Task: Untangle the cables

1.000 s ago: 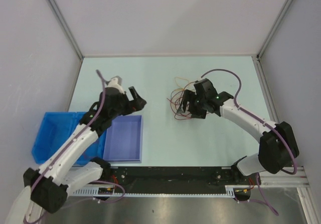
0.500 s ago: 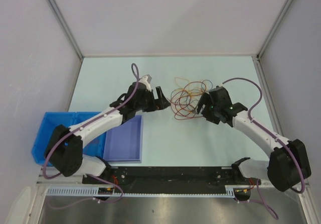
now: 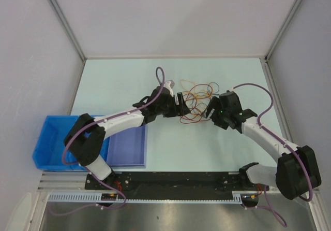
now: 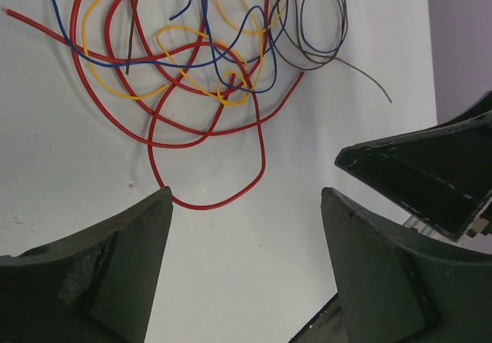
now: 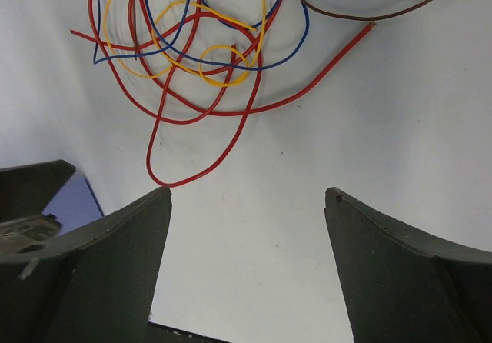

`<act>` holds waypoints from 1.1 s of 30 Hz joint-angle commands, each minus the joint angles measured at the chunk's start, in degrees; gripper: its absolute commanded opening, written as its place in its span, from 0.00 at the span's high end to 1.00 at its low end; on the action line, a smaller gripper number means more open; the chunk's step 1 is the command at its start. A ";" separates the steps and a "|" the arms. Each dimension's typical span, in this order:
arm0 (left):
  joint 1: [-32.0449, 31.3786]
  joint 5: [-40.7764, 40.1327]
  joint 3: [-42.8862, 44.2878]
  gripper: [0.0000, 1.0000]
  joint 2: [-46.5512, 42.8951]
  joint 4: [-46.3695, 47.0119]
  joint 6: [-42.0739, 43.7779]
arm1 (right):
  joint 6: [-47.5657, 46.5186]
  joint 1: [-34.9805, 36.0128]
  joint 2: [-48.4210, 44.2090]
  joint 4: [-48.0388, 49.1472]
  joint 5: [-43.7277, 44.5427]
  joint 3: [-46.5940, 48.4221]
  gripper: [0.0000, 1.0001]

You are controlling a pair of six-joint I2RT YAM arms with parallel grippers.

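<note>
Since 1 second ago the left arm has swung from above the lavender tray (image 3: 128,143) across to the middle of the worktop (image 3: 119,81). Its left end effector (image 3: 182,102) now sits at the left edge of the cables (image 3: 195,99), while the right end effector (image 3: 211,109) has drawn back from over the tangle to its right edge. The cables lie flat on the worktop, near its centre, between the 2 end effectors. Both end effectors stand wide apart and hold nothing. From the left wrist, the tangle lies just ahead of the spread fingers, and the lowest bend of a red loop comes just beside one fingertip. From the right wrist, the same sort of red loop reaches toward the gap, with bare worktop between the fingers. The cables are thin wires in red, orange-yellow, blue and dark brown, looped over one another in 1 loose knot. Several free ends stick out around its rim.
</note>
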 commanded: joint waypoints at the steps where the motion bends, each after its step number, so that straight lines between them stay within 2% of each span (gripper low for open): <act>1: -1.79 -4.01 -0.62 0.18 0.54 0.15 -1.91 | -0.27 -0.55 -0.54 2.92 -1.40 -0.64 0.14; 5: -2.67 -3.40 -1.94 0.26 1.94 0.67 -2.87 | -0.18 -0.63 0.60 3.97 -2.80 -1.16 0.14; 14: -3.73 -4.02 -1.42 0.30 5.81 -0.03 -4.11 | -0.36 -0.72 0.78 4.41 -3.59 -1.43 0.15; 18: -3.90 -2.26 -0.36 0.38 8.09 1.20 -2.62 | -0.53 -0.99 0.95 4.33 -4.12 -1.52 0.15; 24: -3.90 -2.70 0.96 0.41 10.03 0.41 -2.17 | -0.71 -1.25 0.60 4.15 -4.38 -1.60 0.15; 26: -3.90 -3.05 1.13 0.51 10.21 0.41 -2.35 | -0.80 -1.42 0.60 4.06 -4.56 -1.60 0.15; 27: -3.90 -3.22 1.22 0.67 10.04 0.32 -2.26 | -0.88 -1.43 0.51 4.15 -4.65 -1.52 0.15; 30: -4.08 -5.15 2.97 1.00 8.46 -2.38 -0.95 | -0.80 -1.60 0.34 4.15 -5.17 -1.60 0.15; 33: -5.66 -9.46 7.45 1.00 5.12 -9.67 2.29 | -0.45 -1.69 -0.28 4.33 -5.79 -1.60 0.15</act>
